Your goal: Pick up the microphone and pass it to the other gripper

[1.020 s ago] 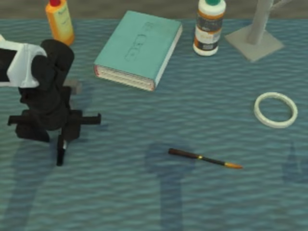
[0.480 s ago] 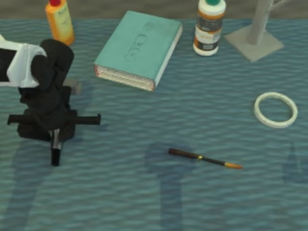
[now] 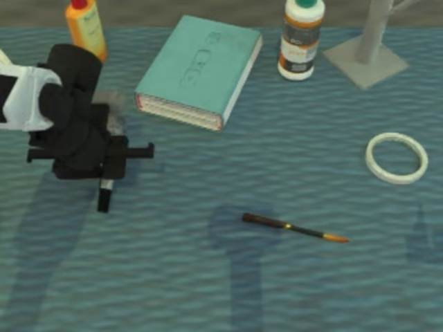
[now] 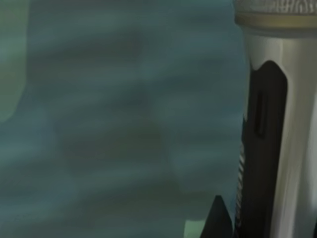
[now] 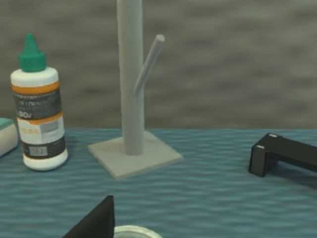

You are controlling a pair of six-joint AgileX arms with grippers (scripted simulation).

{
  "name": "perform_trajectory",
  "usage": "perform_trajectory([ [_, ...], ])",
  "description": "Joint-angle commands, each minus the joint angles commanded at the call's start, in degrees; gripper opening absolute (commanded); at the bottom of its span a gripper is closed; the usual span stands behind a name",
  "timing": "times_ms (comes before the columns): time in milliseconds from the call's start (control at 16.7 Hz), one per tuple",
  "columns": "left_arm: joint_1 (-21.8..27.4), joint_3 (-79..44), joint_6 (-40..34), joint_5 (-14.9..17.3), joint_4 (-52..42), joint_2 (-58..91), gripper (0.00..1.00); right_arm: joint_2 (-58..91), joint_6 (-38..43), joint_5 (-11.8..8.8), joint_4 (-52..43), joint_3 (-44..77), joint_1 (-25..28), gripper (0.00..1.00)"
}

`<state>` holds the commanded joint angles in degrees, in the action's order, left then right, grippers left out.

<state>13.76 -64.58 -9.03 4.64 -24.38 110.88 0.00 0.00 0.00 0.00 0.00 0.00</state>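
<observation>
My left gripper [image 3: 104,164] hovers over the table's left side, shut on the microphone [image 3: 105,198]. The black handle sticks out toward the front edge, and a bit of the grey head peeks out behind the wrist. In the left wrist view the microphone [image 4: 292,124] fills one side, silver body and black strip under the mesh head, with one black fingertip [image 4: 218,220] beside it. My right gripper [image 5: 181,198] is outside the top view. Its wrist view shows it open, with nothing between its fingers, over the white tape ring [image 5: 131,232].
A teal book [image 3: 197,69] lies at the back, with an orange bottle [image 3: 86,31] to its left. A white bottle [image 3: 301,38] and a grey branched stand [image 3: 367,55] are to its right. The tape ring [image 3: 396,158] lies at the right. A brown paintbrush [image 3: 294,228] is at centre front.
My left arm has carried the microphone toward the back and a little to the right, and the handle tip now sits farther from the front edge. Nothing else has moved.
</observation>
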Motion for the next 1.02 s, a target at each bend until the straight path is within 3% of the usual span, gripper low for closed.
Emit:
perform_trajectory([
  [720, -2.6, 15.3, 7.6, 24.7, 57.0, -13.5, 0.0, 0.0, 0.0, 0.0, 0.0, 0.0, 0.0, 1.0],
  [1020, -3.3, 18.8, 10.0, 30.5, 69.0, -19.1, 0.0, 0.0, 0.0, 0.0, 0.0, 0.0, 0.0, 1.0],
])
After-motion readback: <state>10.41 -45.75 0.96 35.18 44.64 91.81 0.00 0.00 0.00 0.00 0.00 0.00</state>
